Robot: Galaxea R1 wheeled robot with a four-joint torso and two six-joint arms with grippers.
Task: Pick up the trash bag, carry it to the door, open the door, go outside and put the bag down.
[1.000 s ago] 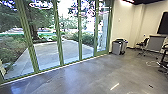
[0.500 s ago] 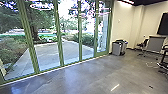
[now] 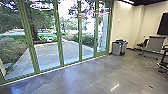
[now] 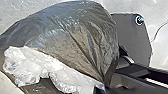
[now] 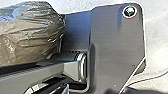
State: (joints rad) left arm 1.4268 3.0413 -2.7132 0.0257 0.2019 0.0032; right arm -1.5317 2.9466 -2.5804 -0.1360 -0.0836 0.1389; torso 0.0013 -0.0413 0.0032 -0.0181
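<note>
In the left wrist view, a dark, shiny trash bag (image 4: 75, 37) bulges out, with crumpled clear plastic on one side. Its folds draw together at my left gripper (image 4: 103, 87), which is shut on the bag. The right wrist view has the bag (image 5: 27, 32) beside a grey arm part and the robot's dark plate. Green-framed glass doors (image 3: 59, 40) stand across the left and middle of the head view, and they look closed.
Two grey bins (image 3: 117, 48) stand by the wall, right of the glass. Farther right are a dark chair (image 3: 142, 45), a grey panel (image 3: 156, 43) and a wall screen (image 3: 163, 23). A paved patio (image 3: 47, 53) with shrubs lies beyond the glass.
The head camera's view has shifted very slightly since the earliest picture. The room's things keep their places.
</note>
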